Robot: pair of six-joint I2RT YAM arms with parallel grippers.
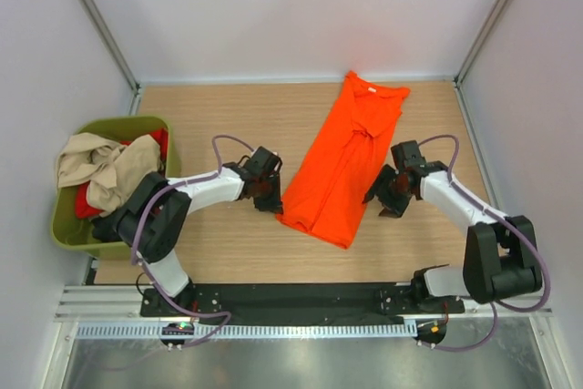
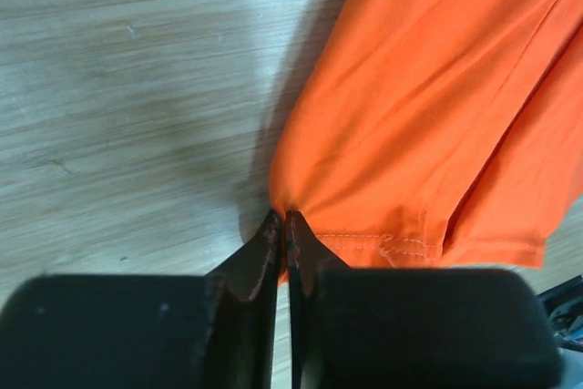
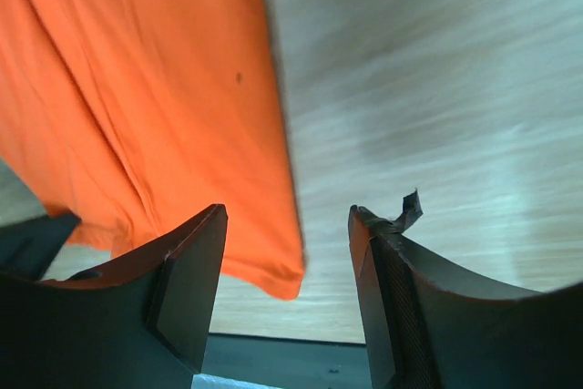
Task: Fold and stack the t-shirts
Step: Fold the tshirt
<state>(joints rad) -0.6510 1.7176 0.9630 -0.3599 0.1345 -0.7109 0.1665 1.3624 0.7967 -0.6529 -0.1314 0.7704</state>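
The orange t-shirt [image 1: 344, 159] is laid out lengthwise on the wooden table [image 1: 209, 116], with its collar at the far end. Its near left hem corner is pinched by the left gripper [image 2: 280, 219]. The right gripper [image 3: 287, 218] is held just beside the shirt's near right edge (jaws well apart). A beige t-shirt [image 1: 100, 166] and a red t-shirt [image 1: 86, 202] are heaped in the olive-green tub [image 1: 66, 230] at the left.

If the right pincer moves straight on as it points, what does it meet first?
Probably the right pincer meets the edge of the orange t-shirt, or the wooden table just beside it; depth is unclear.
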